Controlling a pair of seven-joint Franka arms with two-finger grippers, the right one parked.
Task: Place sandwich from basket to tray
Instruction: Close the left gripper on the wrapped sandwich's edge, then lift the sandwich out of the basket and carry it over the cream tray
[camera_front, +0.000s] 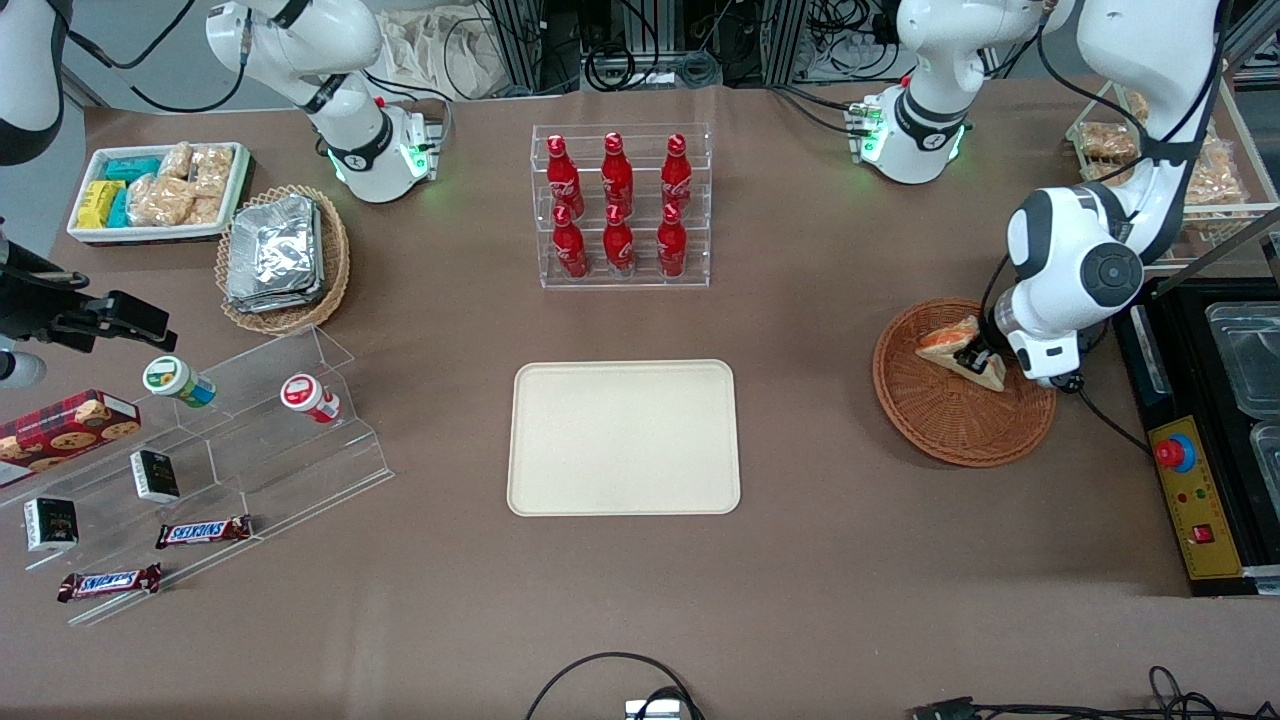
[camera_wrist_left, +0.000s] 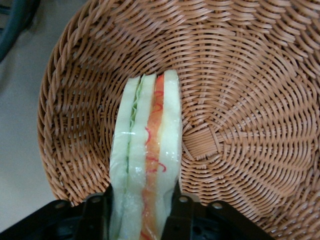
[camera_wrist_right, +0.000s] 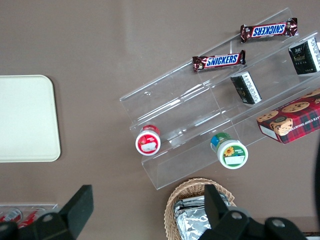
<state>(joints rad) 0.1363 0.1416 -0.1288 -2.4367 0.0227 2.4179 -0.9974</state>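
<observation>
End effector (camera_wrist_left: 142, 212) clamped on the sandwich (camera_wrist_left: 147, 155), low inside the basket (camera_front: 950, 420); lift straight up until the wedge clears the wicker rim, then carry level toward the tray (camera_front: 624, 437), avoiding squeeze.

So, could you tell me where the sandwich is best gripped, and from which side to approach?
Across its flat bread faces near the wide end, coming from above. The sandwich stands on edge in the basket, its layers facing up, so the outer slices give parallel surfaces. The gripper is already there, one of its fingers against each face.
</observation>
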